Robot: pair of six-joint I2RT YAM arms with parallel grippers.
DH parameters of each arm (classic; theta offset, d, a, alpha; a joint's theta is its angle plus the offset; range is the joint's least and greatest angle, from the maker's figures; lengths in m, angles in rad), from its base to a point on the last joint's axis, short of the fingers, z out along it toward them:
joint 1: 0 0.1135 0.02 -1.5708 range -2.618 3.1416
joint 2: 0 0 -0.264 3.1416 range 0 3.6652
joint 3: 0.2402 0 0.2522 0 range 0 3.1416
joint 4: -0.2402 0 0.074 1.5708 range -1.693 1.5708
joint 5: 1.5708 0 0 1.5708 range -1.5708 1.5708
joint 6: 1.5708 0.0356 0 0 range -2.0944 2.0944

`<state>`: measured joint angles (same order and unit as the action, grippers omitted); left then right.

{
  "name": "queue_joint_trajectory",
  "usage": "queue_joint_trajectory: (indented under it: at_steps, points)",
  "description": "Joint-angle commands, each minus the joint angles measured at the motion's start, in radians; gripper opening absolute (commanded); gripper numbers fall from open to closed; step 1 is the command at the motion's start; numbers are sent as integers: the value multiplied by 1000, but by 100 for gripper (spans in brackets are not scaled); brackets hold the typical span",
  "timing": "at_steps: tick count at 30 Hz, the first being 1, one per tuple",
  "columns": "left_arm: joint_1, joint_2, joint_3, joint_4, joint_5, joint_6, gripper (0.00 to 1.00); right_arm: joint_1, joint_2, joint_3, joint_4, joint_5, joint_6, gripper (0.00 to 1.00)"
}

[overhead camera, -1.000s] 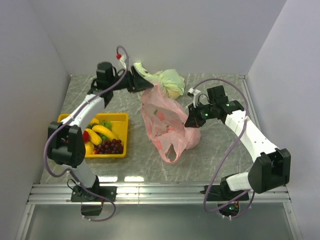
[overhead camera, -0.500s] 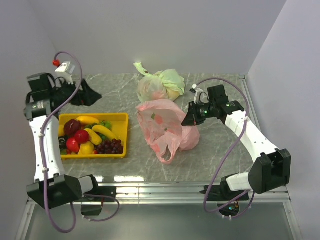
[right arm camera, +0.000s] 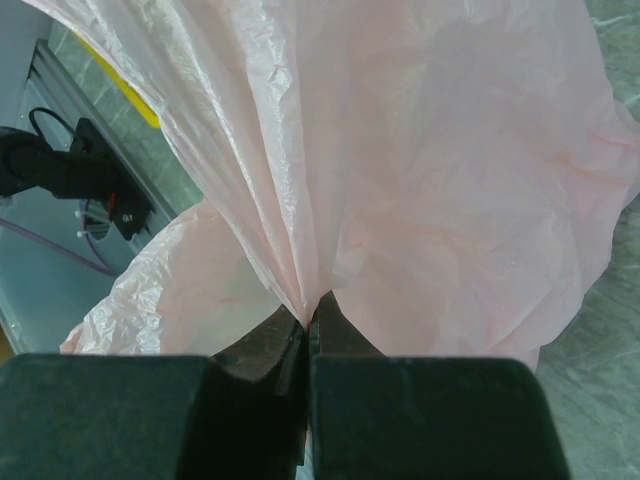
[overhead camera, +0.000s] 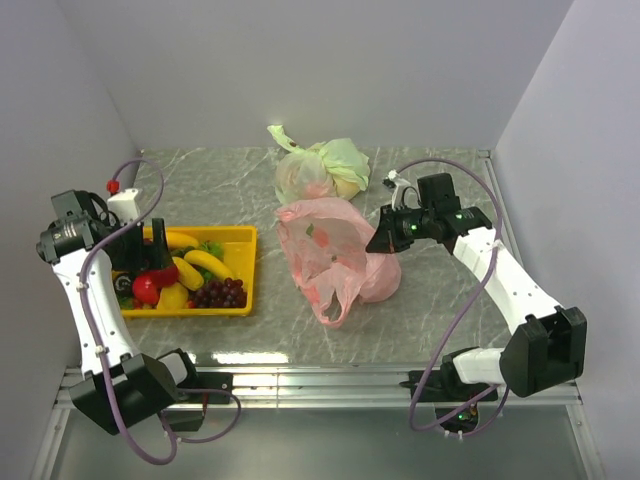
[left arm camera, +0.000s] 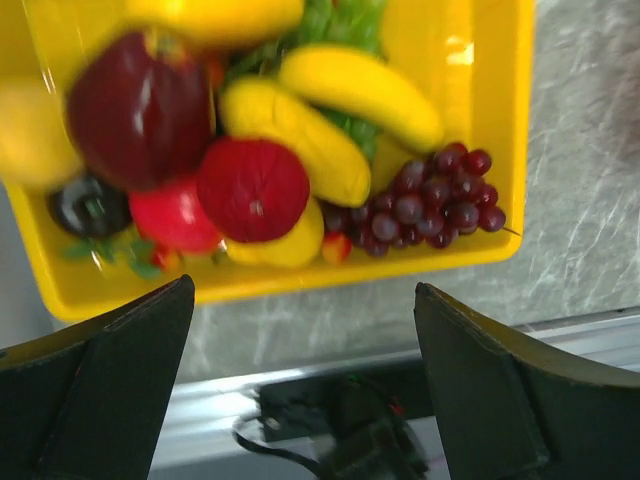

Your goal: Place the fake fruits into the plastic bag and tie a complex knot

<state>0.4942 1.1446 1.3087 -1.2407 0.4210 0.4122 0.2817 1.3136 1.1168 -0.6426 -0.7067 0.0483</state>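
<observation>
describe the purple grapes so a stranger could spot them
Find the yellow tray at the left of the table. The purple grape bunch lies in its near right corner, beside a banana. It alone is a cluster of small dark balls.

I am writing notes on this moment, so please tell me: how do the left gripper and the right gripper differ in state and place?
The left gripper is wide open and holds nothing; the right gripper is shut on a fold of the pink plastic bag. The left gripper hangs over the yellow tray of fake fruits; the right gripper is at the bag's right side, away from the tray. Both are dark.
</observation>
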Motion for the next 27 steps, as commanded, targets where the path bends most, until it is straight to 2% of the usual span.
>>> queue_joint_trajectory:
  at_steps: [1, 5, 8, 21, 27]
  points:
    - [0, -32, -61, 45, -117, -176, 97, -3, -51, -17, 35, 22, 21, 0]
    - [-8, -16, -95, 118, -229, -230, 99, -1, -60, -18, 32, 27, 18, 0]
    - [-14, 4, -121, 148, -246, -239, 99, -1, -60, -26, 34, 23, 13, 0]
    - [-200, 122, -212, 348, -336, -351, 99, 1, -51, -26, 17, 12, 15, 0]
    - [-210, 194, -229, 366, -413, -366, 95, -1, -50, -15, 8, 16, 5, 0]
